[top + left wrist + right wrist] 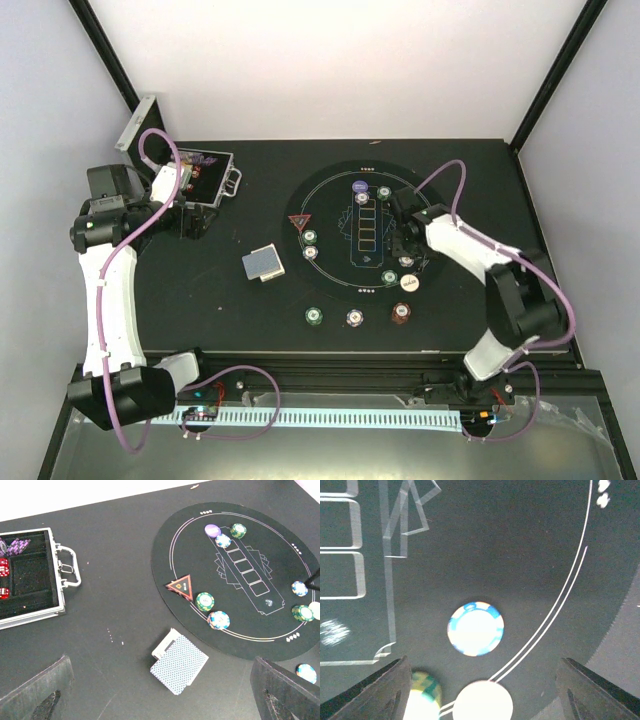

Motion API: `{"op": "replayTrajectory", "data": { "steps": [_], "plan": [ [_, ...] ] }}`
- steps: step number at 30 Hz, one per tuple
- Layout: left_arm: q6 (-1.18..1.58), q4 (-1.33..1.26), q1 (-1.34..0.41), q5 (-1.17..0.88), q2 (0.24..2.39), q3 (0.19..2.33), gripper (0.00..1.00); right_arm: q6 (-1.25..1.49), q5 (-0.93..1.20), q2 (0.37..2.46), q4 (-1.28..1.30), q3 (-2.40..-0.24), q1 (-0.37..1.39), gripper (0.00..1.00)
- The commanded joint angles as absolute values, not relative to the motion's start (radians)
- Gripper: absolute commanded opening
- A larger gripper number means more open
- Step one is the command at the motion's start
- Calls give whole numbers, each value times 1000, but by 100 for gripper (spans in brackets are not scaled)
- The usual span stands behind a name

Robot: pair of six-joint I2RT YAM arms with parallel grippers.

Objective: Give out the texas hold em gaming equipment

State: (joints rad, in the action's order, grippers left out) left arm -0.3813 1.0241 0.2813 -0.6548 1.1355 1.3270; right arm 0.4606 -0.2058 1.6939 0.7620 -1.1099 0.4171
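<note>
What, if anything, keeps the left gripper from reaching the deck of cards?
Likely yes: the deck lies alone on the bare table, just ahead of the open left gripper, with nothing standing between them.

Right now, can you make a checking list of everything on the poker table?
Surface: black table with round poker mat.
Job's things: card deck face down left of the mat; chips on and beside the mat.
Clutter: open silver case; red triangle marker on the mat.
Grippers: left gripper open, empty; right gripper open over the mat near a blue-white chip.
Cables: purple cables along both arms.
Surroundings: white walls.
</note>
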Motion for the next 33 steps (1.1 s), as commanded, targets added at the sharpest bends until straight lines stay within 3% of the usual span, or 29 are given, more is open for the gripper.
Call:
{"op": "replayTrajectory", "data": {
  "steps": [1,9,15,33],
  "plan": [
    [-374,1020,287,-668,1124,1350,99,531,-284,1536,852,-1090,517,82],
    [-372,1014,287,-689,1105,1331,99,703,-249,1342,945,-902,747,90],
    [-373,1014,287,-693,1103,1332,99,760,-202,1305,939,-821,826,90],
    [-374,1014,287,-679,1098,1336,99,759,-205,1356,874,-767,835,64]
  ]
}}
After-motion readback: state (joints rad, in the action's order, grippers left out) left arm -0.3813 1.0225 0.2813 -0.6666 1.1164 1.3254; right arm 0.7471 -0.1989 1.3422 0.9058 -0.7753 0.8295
